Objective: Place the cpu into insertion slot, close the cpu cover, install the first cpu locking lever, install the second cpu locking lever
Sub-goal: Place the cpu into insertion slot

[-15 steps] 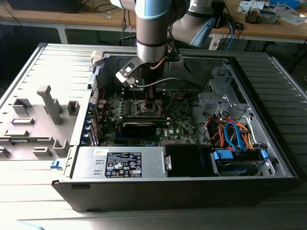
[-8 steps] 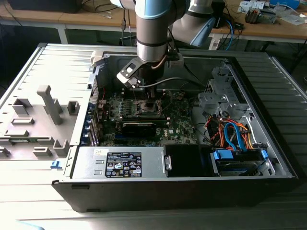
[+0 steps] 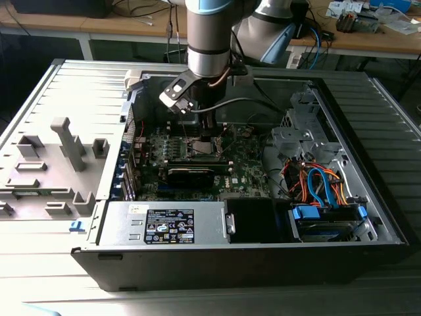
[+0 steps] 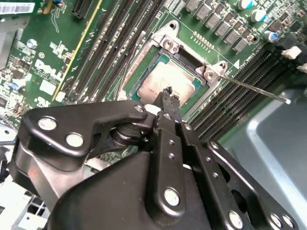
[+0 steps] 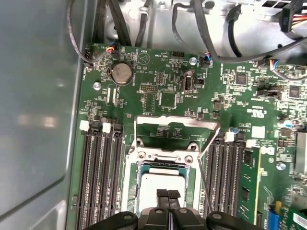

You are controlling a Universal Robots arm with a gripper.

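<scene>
The cpu (image 5: 158,184) lies flat in the insertion slot (image 5: 193,182), its silvery top facing up; it also shows in the second wrist view (image 4: 165,76). My gripper (image 5: 168,194) is shut, its fingertips (image 4: 168,94) pressed together right over the cpu's near edge, nothing visible between them. The cpu cover (image 5: 175,120) stands open, tilted up behind the slot. One thin locking lever (image 4: 254,88) sticks out free beside the slot, also seen as a lever (image 5: 207,146); another lever (image 5: 135,139) stands on the opposite side. In the exterior view my gripper (image 3: 209,133) hangs over the slot (image 3: 197,146).
Black memory slots (image 5: 98,172) flank the socket on both sides. A coin battery (image 5: 121,73) and cables (image 5: 230,28) lie beyond the cover. The case holds an upright circuit card (image 3: 191,174), a power supply (image 3: 164,224) and a drive bay with blue and orange cables (image 3: 322,187).
</scene>
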